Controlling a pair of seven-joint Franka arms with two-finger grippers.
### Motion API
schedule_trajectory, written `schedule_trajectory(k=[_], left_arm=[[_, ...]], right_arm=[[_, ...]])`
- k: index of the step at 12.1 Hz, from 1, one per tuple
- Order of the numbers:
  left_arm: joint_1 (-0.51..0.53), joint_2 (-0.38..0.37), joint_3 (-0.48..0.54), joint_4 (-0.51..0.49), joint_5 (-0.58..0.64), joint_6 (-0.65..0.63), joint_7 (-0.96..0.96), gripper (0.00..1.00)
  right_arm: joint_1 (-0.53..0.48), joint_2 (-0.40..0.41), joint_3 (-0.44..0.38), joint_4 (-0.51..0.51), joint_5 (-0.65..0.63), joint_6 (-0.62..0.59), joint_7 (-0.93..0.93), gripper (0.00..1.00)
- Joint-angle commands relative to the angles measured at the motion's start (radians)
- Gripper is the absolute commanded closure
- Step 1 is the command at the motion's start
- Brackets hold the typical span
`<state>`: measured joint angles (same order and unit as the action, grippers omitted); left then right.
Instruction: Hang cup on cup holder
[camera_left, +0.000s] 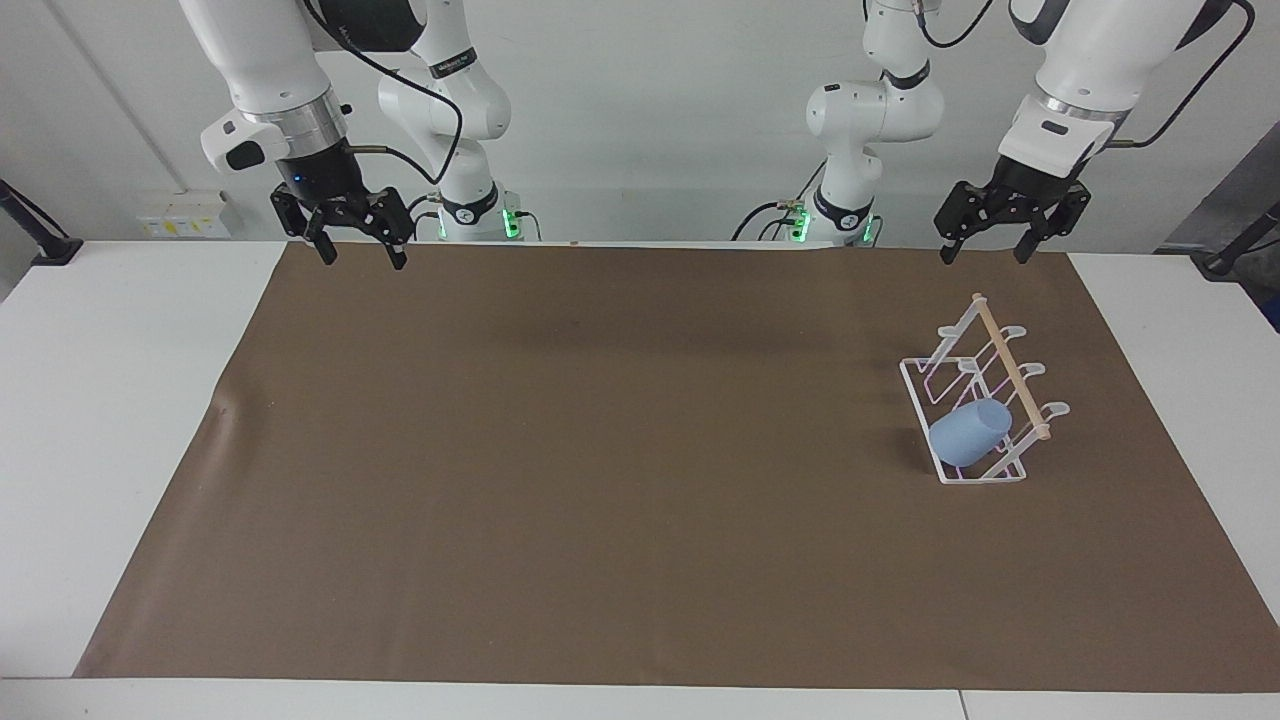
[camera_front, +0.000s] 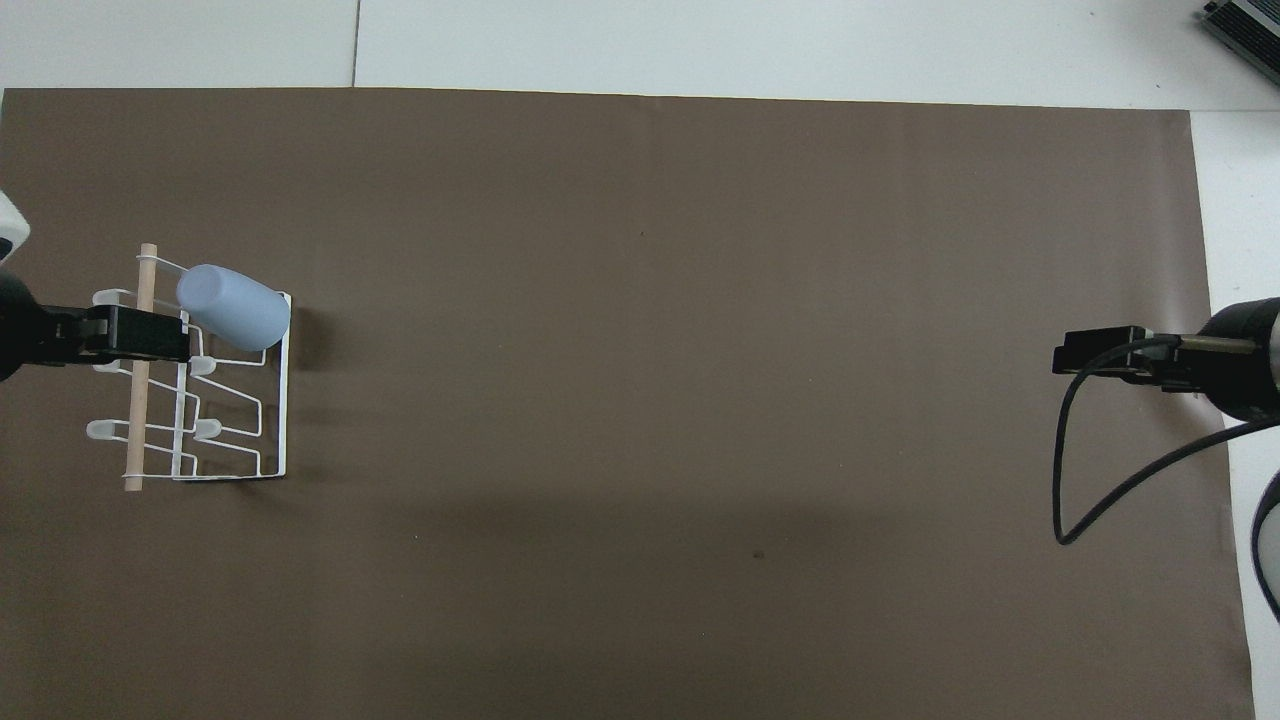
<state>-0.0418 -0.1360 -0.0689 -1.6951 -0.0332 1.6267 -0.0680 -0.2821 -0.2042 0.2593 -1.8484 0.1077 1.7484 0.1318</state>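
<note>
Cup (camera_left: 970, 432) sits tilted on a prong of the holder (camera_left: 983, 392); we fear it could slip off if nudged. Left gripper (camera_left: 1003, 226) and right gripper (camera_left: 355, 238) hang empty, jaws apart.

White arms, silver wrist rings, black tools, looping black cables.

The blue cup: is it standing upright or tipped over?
Tipped. The cup leans slantwise on a prong of the white rack, its closed bottom pointing up and toward the wooden dowel. No claw touches it.
</note>
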Motion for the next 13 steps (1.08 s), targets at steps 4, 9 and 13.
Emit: schedule_trajectory(k=[4,9,13], left_arm=[[0.023,-0.04,-0.003,-0.041,-0.024,-0.016,0.025,0.0],[0.049,-0.051,0.0,-0.055,-0.021,-0.037,0.04,0.0],[0.051,-0.044,-0.002,-0.048,0.012,-0.057,0.079,0.0]], right_arm=[[-0.014,-0.014,-0.005,-0.002,0.023,-0.009,-0.018,0.0],[-0.014,-0.015,-0.003,-0.003,0.02,-0.007,-0.023,0.0],[-0.014,-0.018,-0.005,-0.005,0.006,-0.007,-0.168,0.0]])
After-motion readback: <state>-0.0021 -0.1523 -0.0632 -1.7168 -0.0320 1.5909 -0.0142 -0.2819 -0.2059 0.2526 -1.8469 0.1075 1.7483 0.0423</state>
